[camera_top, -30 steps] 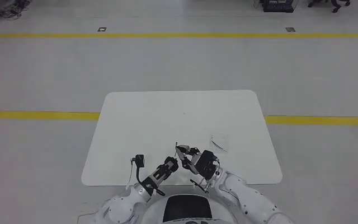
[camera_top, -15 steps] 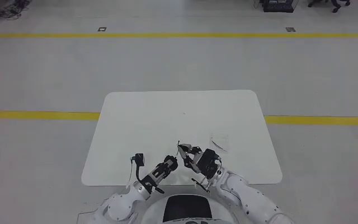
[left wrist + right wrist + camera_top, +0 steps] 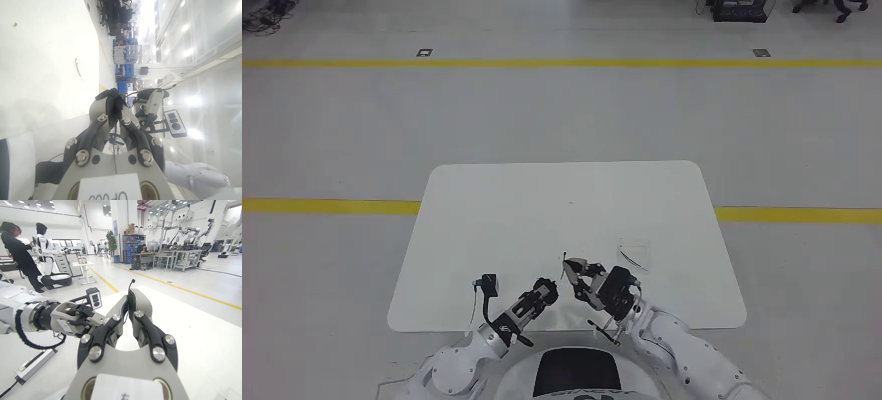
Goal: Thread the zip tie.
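— Black plastic first: where's the thin black plastic zip tie (image 3: 133, 280)?
— Up off the surface, near its front edge. It's held by right gripper (image 3: 128, 298), fingers closed on it, the small head poking up past the tips. In top view it's the thin upright line (image 3: 564, 260) at right gripper's fingertips.
— And left gripper (image 3: 113, 99)?
— Fingers pressed together too, with a thin black strand of the tie running back between them. In top view left gripper (image 3: 547, 290) sits just beside the right one.
— Labels, writing?
— One white sticker (image 3: 123, 389) on the right gripper's base and another white sticker (image 3: 109, 186) on the left's. Dark print on both, partly cut off. Also a small grey button box (image 3: 95, 298) on the left wrist.
— Surface?
— Plain white surface with rounded corners (image 3: 542, 200). A clear flat packet with dark strips inside (image 3: 634, 254) lies right of the grippers, apart from them.
— Room?
— Big hall, pale grey floor with yellow lines (image 3: 342, 205), blue shelving (image 3: 133, 247), work benches (image 3: 170, 258), potted plant (image 3: 111, 242), white humanoid robot (image 3: 46, 255) far off.
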